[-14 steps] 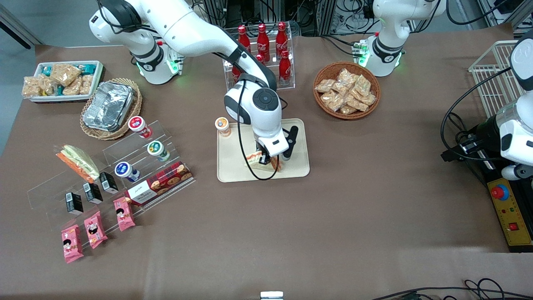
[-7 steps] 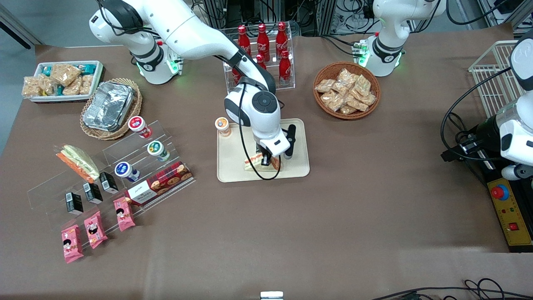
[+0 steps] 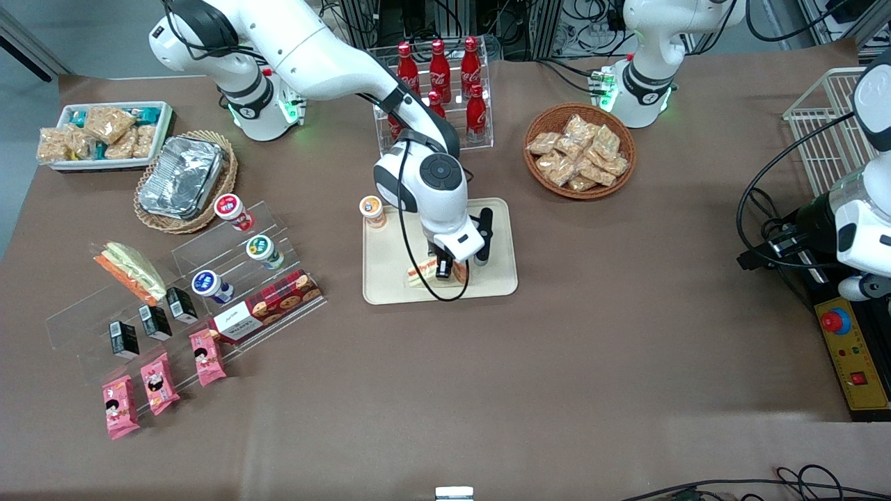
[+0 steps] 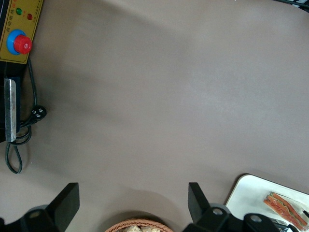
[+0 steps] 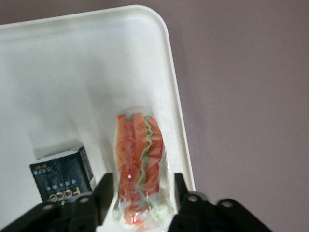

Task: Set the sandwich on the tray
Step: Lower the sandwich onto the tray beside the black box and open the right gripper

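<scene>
Gripper opening on sandwich, low over tray (small black carton just beside). Placement step, releasing; next: lift clear.

Robot lab, dressed as a mock snack shop. My table wears brown paper; cable bundles and aluminium framing run along its edge. Emergency-stop box toward the parked arm's end. Goods on show: cola bottles in an acrylic rack, snack basket, acrylic shelves.
</scene>
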Action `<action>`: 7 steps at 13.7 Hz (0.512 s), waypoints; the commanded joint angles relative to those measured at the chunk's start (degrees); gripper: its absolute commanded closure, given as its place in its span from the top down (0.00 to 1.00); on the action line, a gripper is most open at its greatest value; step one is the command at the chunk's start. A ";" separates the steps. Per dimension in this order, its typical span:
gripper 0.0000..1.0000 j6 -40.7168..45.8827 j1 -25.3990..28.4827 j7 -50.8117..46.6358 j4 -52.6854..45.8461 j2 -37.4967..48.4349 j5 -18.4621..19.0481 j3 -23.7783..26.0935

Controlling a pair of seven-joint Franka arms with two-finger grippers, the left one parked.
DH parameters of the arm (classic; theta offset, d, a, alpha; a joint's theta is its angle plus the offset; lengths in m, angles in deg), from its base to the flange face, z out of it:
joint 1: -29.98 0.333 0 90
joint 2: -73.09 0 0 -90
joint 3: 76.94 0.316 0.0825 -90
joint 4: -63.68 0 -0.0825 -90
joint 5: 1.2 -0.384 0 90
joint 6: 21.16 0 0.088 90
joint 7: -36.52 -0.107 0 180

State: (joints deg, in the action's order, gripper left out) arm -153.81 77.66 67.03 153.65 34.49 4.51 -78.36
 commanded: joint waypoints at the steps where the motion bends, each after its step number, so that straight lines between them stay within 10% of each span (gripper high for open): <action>1: 1.00 -0.85 -0.40 0.60 0.03 0.46 0.70 0.20; 7: 1.00 3.44 -0.57 2.43 -0.06 3.53 -1.14 0.46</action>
State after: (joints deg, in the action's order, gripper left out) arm -153.10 77.62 67.27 153.14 35.46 4.44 -78.33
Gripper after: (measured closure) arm 0.000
